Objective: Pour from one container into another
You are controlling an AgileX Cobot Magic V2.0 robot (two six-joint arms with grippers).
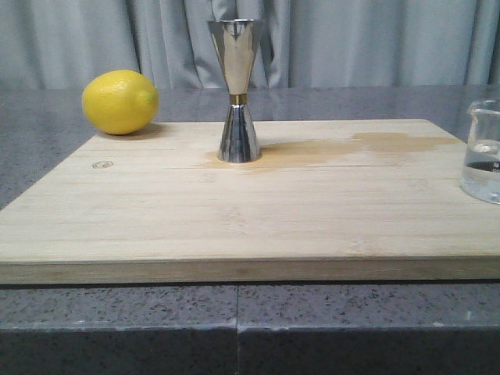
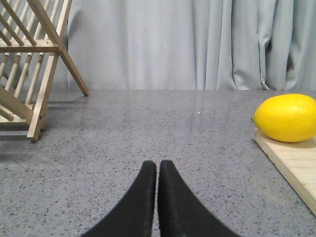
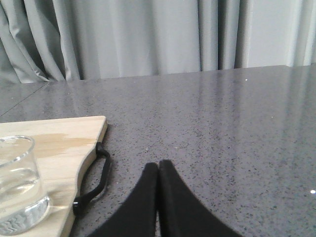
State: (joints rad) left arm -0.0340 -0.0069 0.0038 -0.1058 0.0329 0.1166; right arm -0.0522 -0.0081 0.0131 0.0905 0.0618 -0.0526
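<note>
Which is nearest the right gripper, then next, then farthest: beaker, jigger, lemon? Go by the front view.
The right gripper, shut, sits off the board's right end.
1. Beaker: right edge of the board, beside the gripper.
2. Jigger: upright, mid-board towards the back.
3. Lemon: far left back corner.

I take this for a staged kitchen or bar counter: a speckled grey stone tabletop (image 1: 351, 320), a bamboo cutting board (image 1: 234, 226), a lemon (image 1: 119, 101), a steel jigger (image 1: 237, 90), a wooden dish rack (image 2: 29, 64), with grey curtains (image 2: 197, 44) behind.
</note>
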